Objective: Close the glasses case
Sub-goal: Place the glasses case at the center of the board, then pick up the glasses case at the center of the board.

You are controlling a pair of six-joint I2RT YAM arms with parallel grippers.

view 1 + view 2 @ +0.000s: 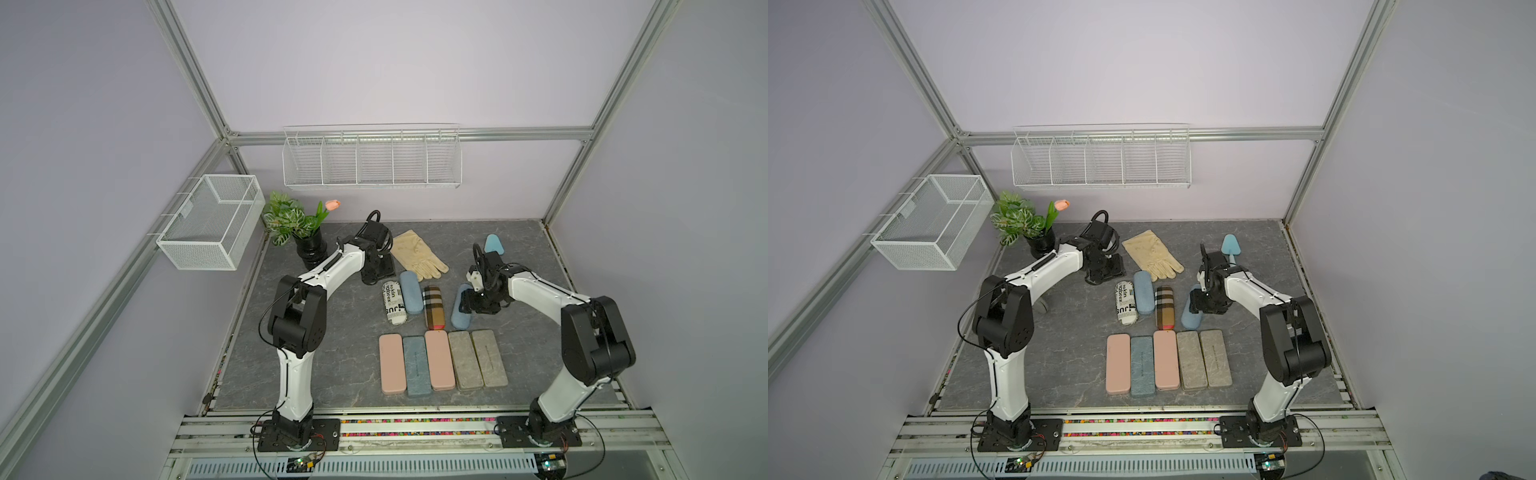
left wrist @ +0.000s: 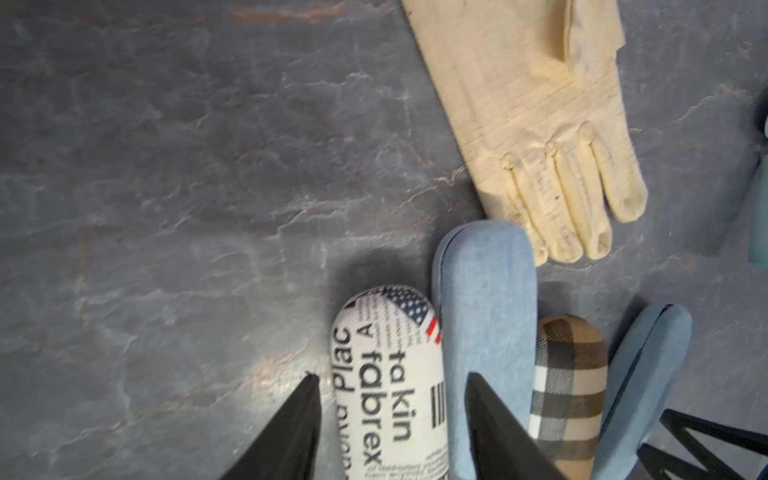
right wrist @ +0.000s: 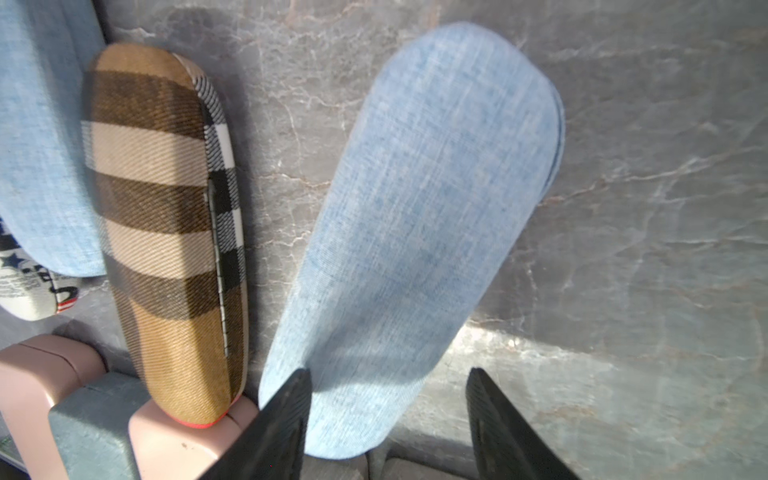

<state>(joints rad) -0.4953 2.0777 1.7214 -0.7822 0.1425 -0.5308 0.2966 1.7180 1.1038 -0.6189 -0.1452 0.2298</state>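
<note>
Five flat rectangular hard cases (image 1: 439, 359) (pink, blue-grey, pink, grey, grey) are being shown side by side along the near edge of the grey stone-patterned bench (image 1: 332, 365). None is being handled.

Just beyond them a row of rounded fabric cases is lying: a newsprint-patterned case (image 1: 393, 305), a light blue denim-look case (image 1: 410, 293) and a brown plaid case (image 1: 433, 307). Set slightly apart toward the right edge is the task's light blue fabric glasses case (image 3: 415, 208).

That case is lying flat on the bench with its lid down. Only a thin seam is being shown along its side, so the closing is being judged done or nearly so; whether it is latched cannot be told.

The right gripper (image 3: 390, 371) is being held at the case, jaws apart, nothing clamped. The left gripper (image 2: 390, 376) is being held over the far ends of the newsprint and denim-look cases, jaws apart, empty.

Probably left: the right arm being pulled clear.

Further back a cream fabric glove (image 1: 417, 253) is lying flat. A green plant in a black pot (image 1: 305, 245) is standing at the far left corner.
</note>
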